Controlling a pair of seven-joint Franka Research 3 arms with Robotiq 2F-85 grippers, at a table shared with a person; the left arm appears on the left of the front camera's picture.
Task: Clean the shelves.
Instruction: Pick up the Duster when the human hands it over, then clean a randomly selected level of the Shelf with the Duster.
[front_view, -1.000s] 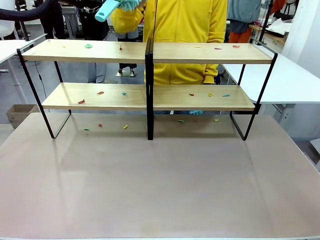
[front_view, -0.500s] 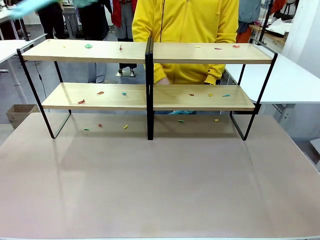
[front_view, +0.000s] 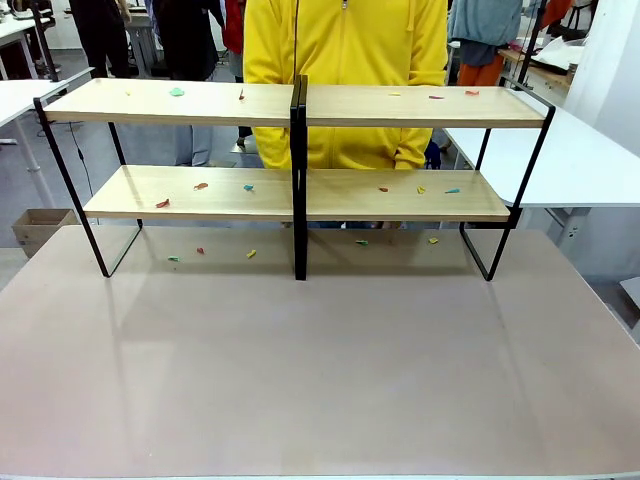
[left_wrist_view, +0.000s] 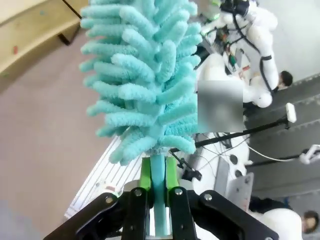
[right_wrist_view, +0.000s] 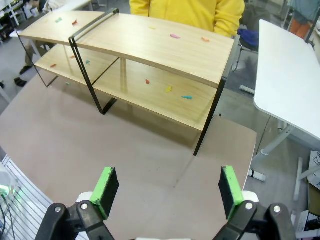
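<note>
The left gripper (left_wrist_view: 158, 175) has its jaws pinching the teal duster (left_wrist_view: 145, 75) by its stem, head outward, likely for sweeping. The right gripper (right_wrist_view: 167, 186) has its jaws spread and empty, facing the shelves (front_view: 400, 105), which stand at 12 o'clock on the table (front_view: 320, 380), with scraps (front_view: 247, 187) littering both boards

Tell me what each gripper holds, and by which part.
The left gripper is shut on the teal duster, clamping its stem just below the fluffy head. The right gripper is open and empty.
</note>
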